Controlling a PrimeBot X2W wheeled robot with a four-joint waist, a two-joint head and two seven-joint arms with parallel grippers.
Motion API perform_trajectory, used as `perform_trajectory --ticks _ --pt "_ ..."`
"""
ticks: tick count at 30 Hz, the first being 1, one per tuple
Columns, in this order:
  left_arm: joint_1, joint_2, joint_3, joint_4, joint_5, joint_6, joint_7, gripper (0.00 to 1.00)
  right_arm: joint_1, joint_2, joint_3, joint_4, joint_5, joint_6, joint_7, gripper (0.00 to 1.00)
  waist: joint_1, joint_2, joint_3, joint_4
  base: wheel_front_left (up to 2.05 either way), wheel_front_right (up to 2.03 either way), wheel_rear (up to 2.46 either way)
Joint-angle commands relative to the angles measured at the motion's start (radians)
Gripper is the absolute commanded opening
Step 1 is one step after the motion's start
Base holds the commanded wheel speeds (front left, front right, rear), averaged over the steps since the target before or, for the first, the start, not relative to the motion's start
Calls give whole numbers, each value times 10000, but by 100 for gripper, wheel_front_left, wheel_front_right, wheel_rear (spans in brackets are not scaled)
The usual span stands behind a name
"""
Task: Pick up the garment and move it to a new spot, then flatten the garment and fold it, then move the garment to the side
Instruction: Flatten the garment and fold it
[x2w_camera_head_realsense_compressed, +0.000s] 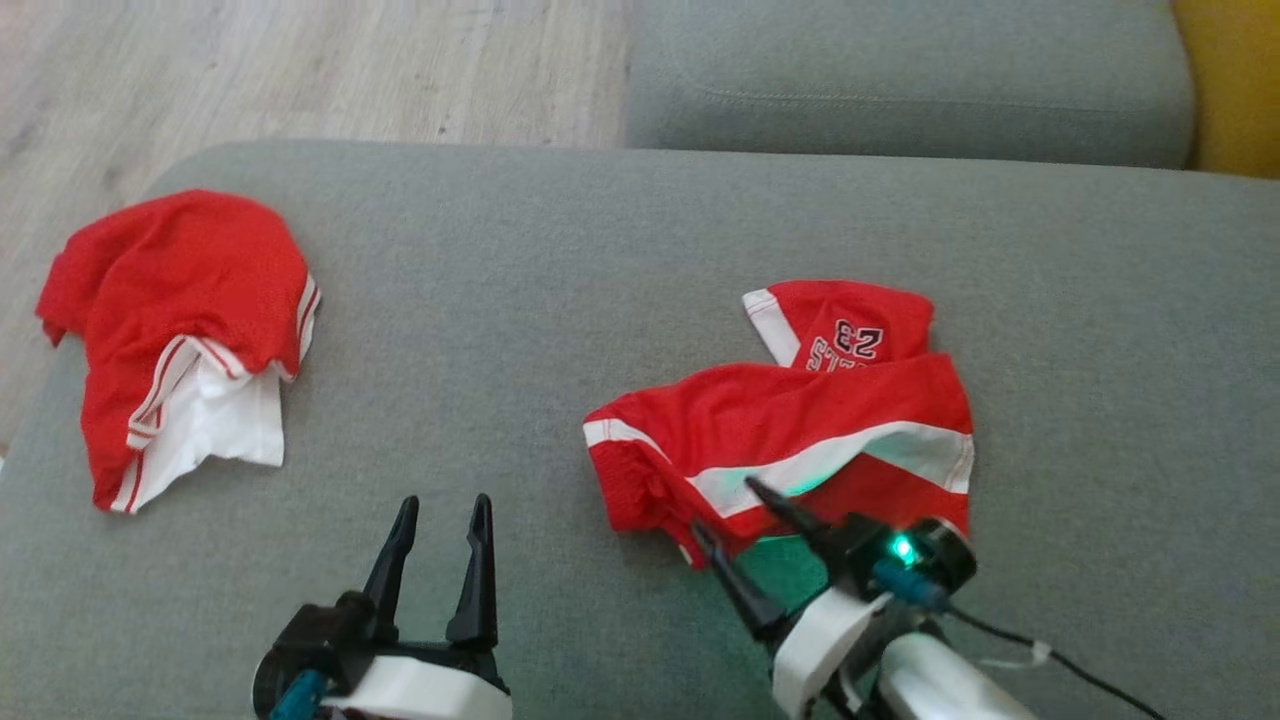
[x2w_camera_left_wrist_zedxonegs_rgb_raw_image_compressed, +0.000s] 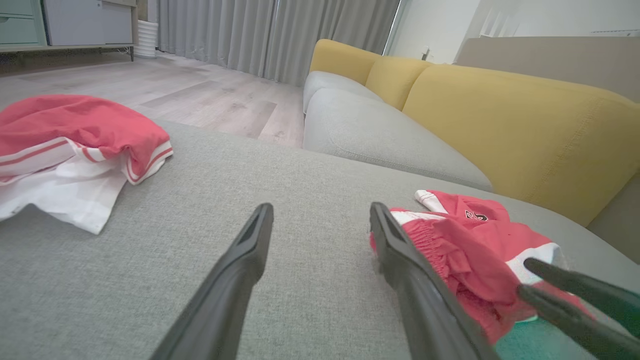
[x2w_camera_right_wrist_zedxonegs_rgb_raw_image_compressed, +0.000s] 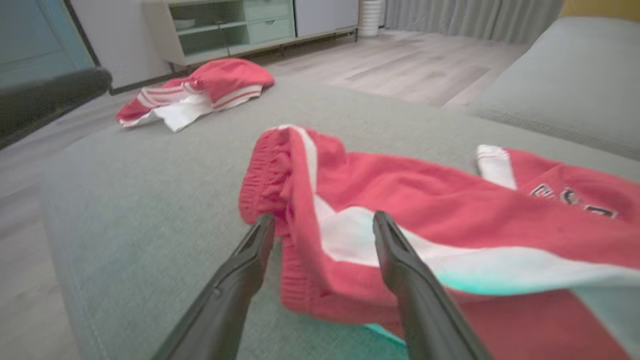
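Grey woven sofa cushion (x2w_camera_head_realsense_compressed: 520, 300) carries the crumpled red mesh shorts (x2w_camera_head_realsense_compressed: 800, 420) with white bands, on its right part. The right gripper (x2w_camera_head_realsense_compressed: 723, 505) has its fingers spread at the ribbed waistband, grasping nothing. The left gripper (x2w_camera_head_realsense_compressed: 445, 500) is spread too, over the cushion. Another red-and-white garment (x2w_camera_head_realsense_compressed: 180, 300) lies far left.

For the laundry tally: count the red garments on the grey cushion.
2. A red and white garment lies at the cushion's left end; a numbered red garment lies right of centre, at the right gripper. None seems hidden.
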Motion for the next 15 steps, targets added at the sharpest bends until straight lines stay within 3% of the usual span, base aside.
perform_trajectory --ticks 1,5,15 --pt "-330 78 227 -333 -16 -2 -15 100 -155 186 -155 -462 34 73 -187 100 1 0 -100 -119 0 0 0" --pt "-437 92 188 -360 -38 -34 32 100 -51 186 -849 -826 -78 73 -263 100 1 0 -203 -258 0 0 0" --pt "-562 107 192 -326 -136 63 91 100 944 187 -3805 -2177 -820 73 -351 100 1 0 -452 -585 0 0 0"
